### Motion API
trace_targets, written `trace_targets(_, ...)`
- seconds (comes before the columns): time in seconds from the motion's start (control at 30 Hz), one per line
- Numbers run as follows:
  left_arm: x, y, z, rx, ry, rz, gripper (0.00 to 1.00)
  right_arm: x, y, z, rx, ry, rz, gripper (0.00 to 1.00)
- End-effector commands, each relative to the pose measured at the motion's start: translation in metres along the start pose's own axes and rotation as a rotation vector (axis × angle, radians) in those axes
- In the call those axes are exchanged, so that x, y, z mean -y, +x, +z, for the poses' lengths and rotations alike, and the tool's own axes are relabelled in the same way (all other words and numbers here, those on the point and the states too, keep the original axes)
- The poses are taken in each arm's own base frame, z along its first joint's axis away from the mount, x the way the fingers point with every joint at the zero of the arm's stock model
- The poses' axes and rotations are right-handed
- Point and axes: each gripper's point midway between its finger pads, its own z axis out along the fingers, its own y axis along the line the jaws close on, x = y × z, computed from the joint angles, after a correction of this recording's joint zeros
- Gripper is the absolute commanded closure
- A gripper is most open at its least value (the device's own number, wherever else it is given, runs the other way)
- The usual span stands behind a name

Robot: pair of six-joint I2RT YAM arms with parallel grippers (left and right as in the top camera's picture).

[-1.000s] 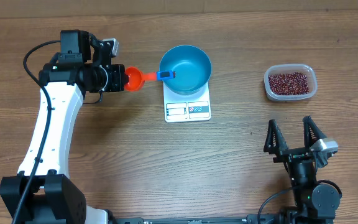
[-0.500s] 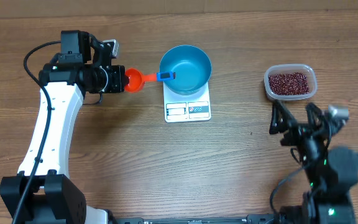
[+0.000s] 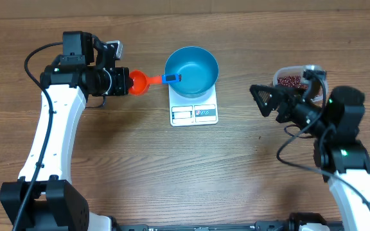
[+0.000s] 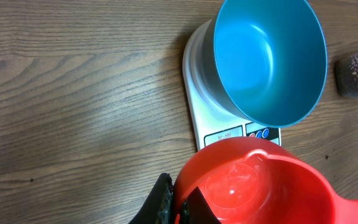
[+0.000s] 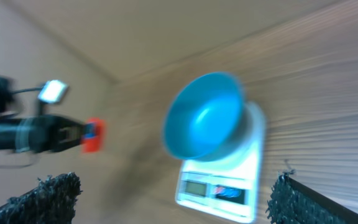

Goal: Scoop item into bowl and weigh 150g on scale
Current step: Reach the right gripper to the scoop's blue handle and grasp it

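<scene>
The blue bowl (image 3: pixel 192 69) (image 4: pixel 269 59) (image 5: pixel 204 115) stands on the white scale (image 3: pixel 194 110) (image 4: pixel 229 132) (image 5: pixel 224 182) and looks bare inside. My left gripper (image 3: pixel 119 82) (image 4: pixel 180 204) is shut on the rim of the red scoop (image 3: pixel 137 82) (image 4: pixel 257 183). The scoop's cup holds nothing, and its blue handle tip (image 3: pixel 171 78) reaches over the bowl's left rim. The beans (image 3: pixel 290 81) (image 4: pixel 355 71) lie in a clear tub (image 3: pixel 281 72) at the right. My right gripper (image 3: pixel 266 102) (image 5: pixel 173 190) hangs open, fingers pointing left toward the scale, between the scale and the tub.
The right arm (image 3: pixel 339 122) covers the right part of the tub from above. The left arm (image 3: pixel 53 122) runs down the table's left side. The right wrist view is motion-blurred.
The right arm has lifted from the table's front edge and swung back and left, now partly covering the tub. The left arm and scoop have not moved.
</scene>
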Motion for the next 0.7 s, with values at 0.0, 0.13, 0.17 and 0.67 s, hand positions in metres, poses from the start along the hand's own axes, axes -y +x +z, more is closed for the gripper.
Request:
trace_targets(0.0,0.008,-0.007,-0.009,0.031,0.013,0.037,0.96,-0.039,0.005,0.005,-0.112,-0.248,0.063,0.00)
trace_targets(0.13,0.012,-0.006,-0.008,0.027,0.018,0.047,0.96,-0.046,0.009,0.010,-0.165,-0.355,0.069,0.00)
trace_targets(0.17,0.015,-0.005,-0.007,0.025,0.021,0.061,0.96,-0.046,0.011,0.011,-0.173,-0.362,0.074,0.00)
trace_targets(0.67,0.081,-0.003,0.019,0.033,0.005,0.335,0.96,-0.051,0.021,0.016,-0.225,-0.362,0.176,0.00)
